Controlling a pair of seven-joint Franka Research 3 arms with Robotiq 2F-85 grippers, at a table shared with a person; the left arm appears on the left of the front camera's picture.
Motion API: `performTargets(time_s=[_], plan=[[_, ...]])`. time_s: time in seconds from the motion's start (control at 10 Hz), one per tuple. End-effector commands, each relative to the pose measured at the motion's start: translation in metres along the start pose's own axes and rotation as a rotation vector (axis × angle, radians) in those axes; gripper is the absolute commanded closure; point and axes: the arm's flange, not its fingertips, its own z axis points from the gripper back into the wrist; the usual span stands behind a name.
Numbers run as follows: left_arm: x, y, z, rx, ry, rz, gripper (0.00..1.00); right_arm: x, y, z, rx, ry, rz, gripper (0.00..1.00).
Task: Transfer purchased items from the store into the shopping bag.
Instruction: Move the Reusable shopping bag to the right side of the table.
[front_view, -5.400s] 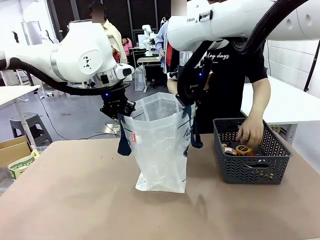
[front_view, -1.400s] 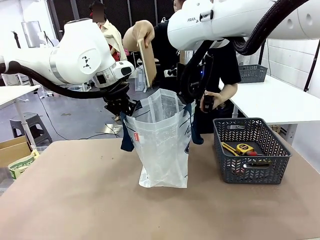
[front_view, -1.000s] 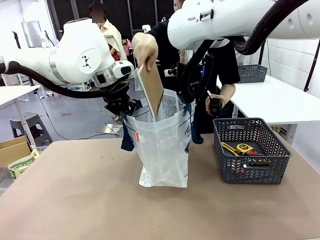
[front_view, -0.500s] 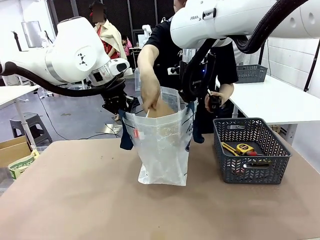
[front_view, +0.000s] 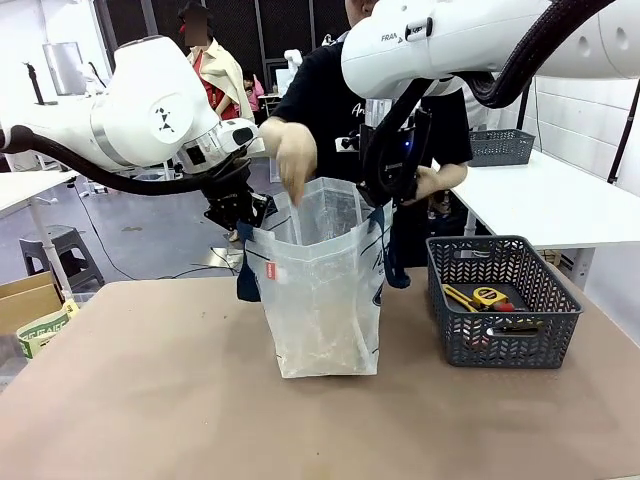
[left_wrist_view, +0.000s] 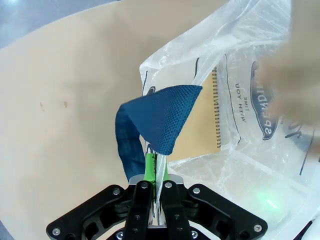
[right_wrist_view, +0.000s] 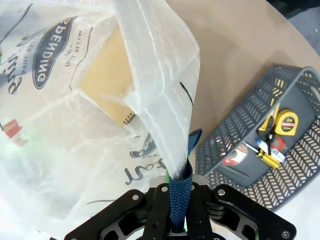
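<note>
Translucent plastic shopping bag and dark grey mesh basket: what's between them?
Nothing: front view shows bare brown tabletop between the translucent plastic shopping bag and the dark grey mesh basket.

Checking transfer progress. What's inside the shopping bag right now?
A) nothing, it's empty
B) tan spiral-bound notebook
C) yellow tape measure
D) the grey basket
B. The left wrist view shows a tan spiral-bound notebook through the translucent wall of the shopping bag, while the yellow tape measure lies in the basket.
</note>
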Motion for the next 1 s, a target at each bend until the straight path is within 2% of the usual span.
performTargets(time_s=[0.0,0.9], plan=[[0.0003,-0.0002,0.0009,0.0,-0.004,0.0,1.0,-0.0001,-0.0004,0.0004,-0.005,0.0,0.0,1.0],[0.0003,-0.0002,0.0009,0.0,-0.004,0.0,1.0,-0.0001,-0.0004,0.0004,-0.005,0.0,0.0,1.0]])
